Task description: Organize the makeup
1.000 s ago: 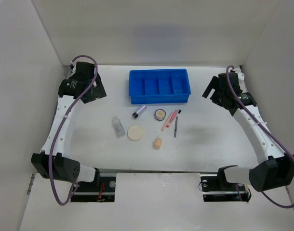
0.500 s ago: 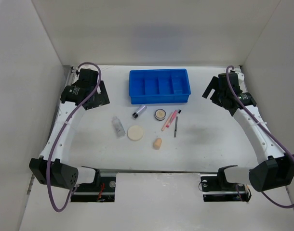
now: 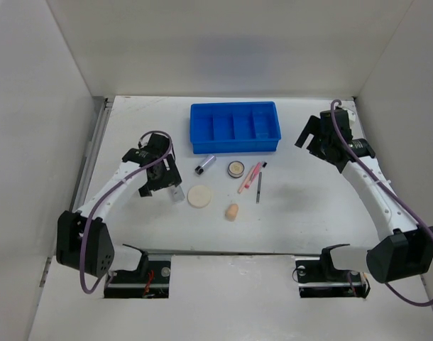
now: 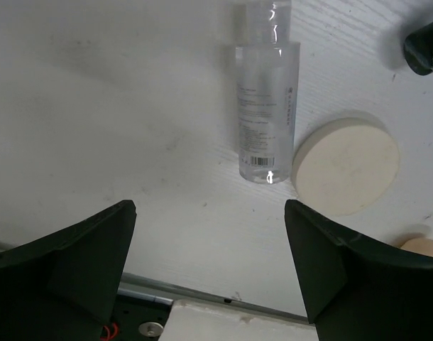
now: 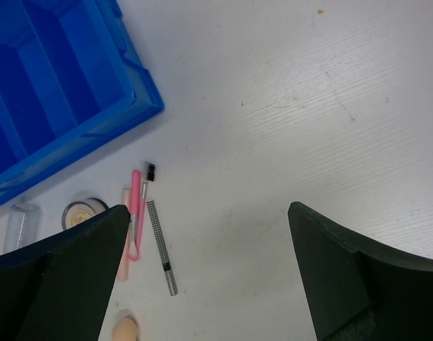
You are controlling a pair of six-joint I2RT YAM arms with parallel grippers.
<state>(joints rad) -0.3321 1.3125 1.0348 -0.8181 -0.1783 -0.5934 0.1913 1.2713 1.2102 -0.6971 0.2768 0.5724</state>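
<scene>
The makeup lies loose in front of the blue tray [image 3: 235, 128]. The clear bottle [image 3: 178, 194] lies flat, with the round cream puff [image 3: 199, 196] on its right. The silver-black tube [image 3: 205, 165], round compact [image 3: 236, 168], pink pencils [image 3: 249, 177], dark pencil [image 3: 259, 188] and beige sponge [image 3: 232, 212] lie nearby. My left gripper [image 3: 162, 183] is open and empty above the table, just left of the bottle [image 4: 266, 106]; its jaws stand wide apart short of it. My right gripper [image 3: 317, 138] is open and empty, raised at the right; the pencils [image 5: 135, 213] lie to its left.
The tray's compartments [image 5: 53, 92] hold nothing that I can see. White walls close in the table at the back and both sides. The table's near edge [image 4: 202, 302] with the arm bases lies just below the left gripper.
My left arm has swung from the back left corner forward and down to the clear bottle. The right arm has barely moved. No object has moved.
</scene>
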